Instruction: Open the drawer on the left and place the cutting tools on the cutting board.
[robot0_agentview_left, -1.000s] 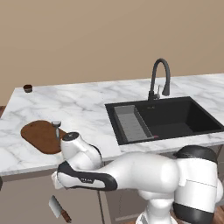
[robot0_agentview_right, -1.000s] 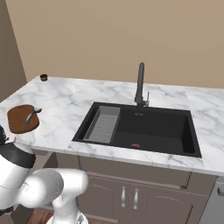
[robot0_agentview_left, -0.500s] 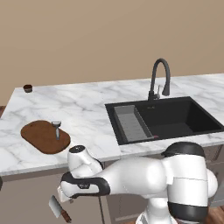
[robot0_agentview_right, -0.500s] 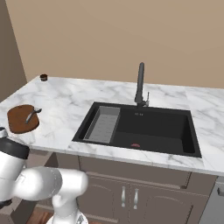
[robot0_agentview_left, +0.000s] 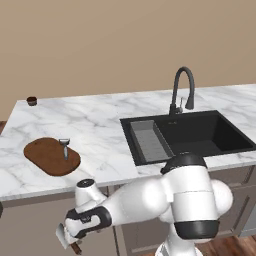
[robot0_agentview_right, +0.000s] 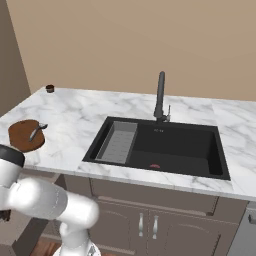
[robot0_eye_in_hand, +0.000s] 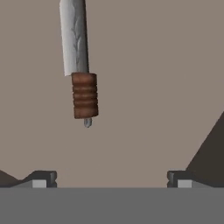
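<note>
The dark-brown cutting board (robot0_agentview_left: 47, 159) (robot0_agentview_right: 22, 136) lies on the counter's left end, and the silver peeler (robot0_agentview_left: 65, 148) (robot0_agentview_right: 38, 131) rests on it. Below the counter's front edge, my gripper (robot0_agentview_left: 70, 240) hangs low over the cleaver (robot0_agentview_left: 62, 235). In the hand view the cleaver's silver blade (robot0_eye_in_hand: 74, 35) and reddish-brown handle (robot0_eye_in_hand: 84, 95) lie flat on the drawer's grey-brown floor (robot0_eye_in_hand: 153, 87), just ahead of my gripper (robot0_eye_in_hand: 111, 179). It is open, fingertips (robot0_eye_in_hand: 41, 178) wide apart, nothing between them. The drawer's front and handle are hidden.
A tiny dark-brown cup (robot0_agentview_left: 32, 100) (robot0_agentview_right: 50, 88) stands at the counter's far left corner. The black sink (robot0_agentview_left: 187, 135) (robot0_agentview_right: 160, 147) with its faucet (robot0_agentview_left: 180, 90) lies to the right. Cabinet doors with vertical handles (robot0_agentview_right: 147, 225) sit under the sink.
The peeler stays on the cutting board, and the hand has dropped lower, closer to the cleaver in the drawer.
</note>
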